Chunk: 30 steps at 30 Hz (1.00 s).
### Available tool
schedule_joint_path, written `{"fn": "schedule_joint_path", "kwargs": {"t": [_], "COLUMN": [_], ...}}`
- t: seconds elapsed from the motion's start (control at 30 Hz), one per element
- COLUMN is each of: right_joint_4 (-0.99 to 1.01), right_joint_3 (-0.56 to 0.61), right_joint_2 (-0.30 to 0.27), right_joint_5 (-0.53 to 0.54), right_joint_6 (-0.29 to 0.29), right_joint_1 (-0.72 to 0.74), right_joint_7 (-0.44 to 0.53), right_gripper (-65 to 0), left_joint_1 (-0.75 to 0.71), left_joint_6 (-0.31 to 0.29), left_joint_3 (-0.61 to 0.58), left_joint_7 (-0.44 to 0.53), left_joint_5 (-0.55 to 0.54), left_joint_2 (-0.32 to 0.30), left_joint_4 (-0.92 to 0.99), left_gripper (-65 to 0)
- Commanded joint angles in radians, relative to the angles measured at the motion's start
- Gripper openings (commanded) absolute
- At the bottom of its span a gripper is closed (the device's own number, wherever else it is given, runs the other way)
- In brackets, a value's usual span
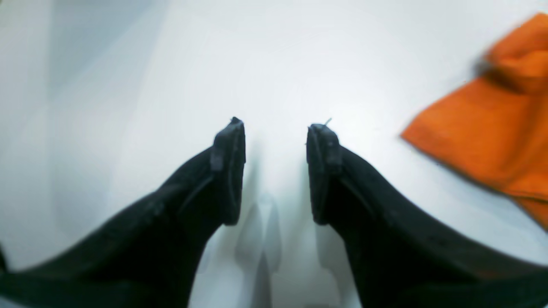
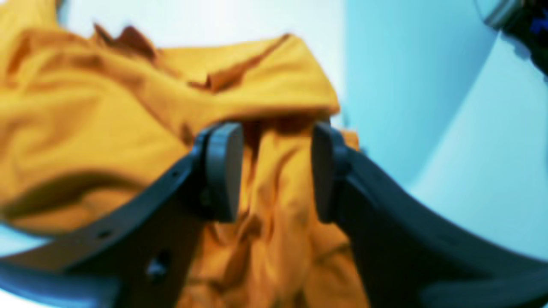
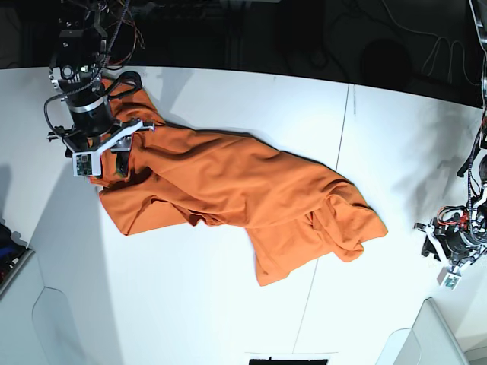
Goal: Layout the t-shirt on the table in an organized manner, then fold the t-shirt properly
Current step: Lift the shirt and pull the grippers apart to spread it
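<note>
The orange t-shirt [image 3: 243,182] lies crumpled and partly spread across the middle of the white table [image 3: 190,312]. One end is bunched at the far left and the other is rumpled at the right. My right gripper [image 2: 276,171] is open, with nothing between its fingers, above the t-shirt [image 2: 128,111]. In the base view the right gripper [image 3: 114,160] is over the shirt's far-left end. My left gripper [image 1: 276,145] is open and empty over bare table [image 1: 274,60]. A shirt edge [image 1: 483,132] lies to its right. In the base view the left gripper [image 3: 449,262] is near the right edge.
A thin dark seam [image 3: 338,144] crosses the table. Dark clutter and cables [image 3: 304,30] lie beyond the far edge. A bin-like box [image 3: 11,266] sits at the lower left. A pale panel [image 3: 426,338] is at the lower right. A black label [image 3: 288,360] marks the front edge.
</note>
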<state>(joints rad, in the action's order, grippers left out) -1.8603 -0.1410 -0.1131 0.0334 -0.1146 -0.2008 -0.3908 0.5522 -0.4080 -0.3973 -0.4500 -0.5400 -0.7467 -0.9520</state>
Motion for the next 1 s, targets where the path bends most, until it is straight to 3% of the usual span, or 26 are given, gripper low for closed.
{"fn": "schedule_joint_path", "kwargs": {"t": [0.0, 0.07, 0.23, 0.57, 0.73, 0.9, 0.97], "right_joint_4": [-0.011, 0.014, 0.175, 0.461, 0.512, 0.560, 0.562], "right_joint_3": [-0.003, -0.003, -0.003, 0.004, 0.005, 0.006, 0.006], "right_joint_2": [-0.003, -0.002, 0.021, 0.068, 0.078, 0.083, 0.083], "right_joint_5": [0.015, 0.026, 0.028, 0.028, 0.027, 0.027, 0.026], "right_joint_6": [0.004, 0.007, 0.005, -0.099, -0.102, -0.121, -0.152], "right_joint_1": [0.031, 0.071, 0.192, 0.391, 0.399, 0.402, 0.409], "right_joint_7": [0.023, 0.023, 0.021, 0.019, 0.018, 0.016, 0.017], "right_gripper": [-34.1, -30.6, -30.3, -30.3, -30.7, -47.2, -55.3], "left_joint_1": [0.016, -0.006, -0.001, 0.008, 0.010, 0.010, 0.010], "left_joint_6": [-0.001, 0.000, 0.004, 0.038, 0.037, 0.038, 0.039], "left_joint_3": [0.010, 0.010, 0.010, 0.009, 0.009, 0.009, 0.009], "left_joint_7": [0.019, 0.018, 0.029, 0.095, 0.111, 0.140, 0.140], "left_joint_5": [-0.011, -0.009, 0.003, 0.116, 0.141, 0.141, 0.142], "left_joint_2": [-0.014, 0.002, 0.093, 0.283, 0.320, 0.319, 0.320], "left_joint_4": [-0.045, -0.101, -0.137, -0.077, 0.009, 0.052, 0.052], "left_gripper": [-38.4, -38.4, -38.3, -34.7, -34.7, -36.6, -45.6]}}
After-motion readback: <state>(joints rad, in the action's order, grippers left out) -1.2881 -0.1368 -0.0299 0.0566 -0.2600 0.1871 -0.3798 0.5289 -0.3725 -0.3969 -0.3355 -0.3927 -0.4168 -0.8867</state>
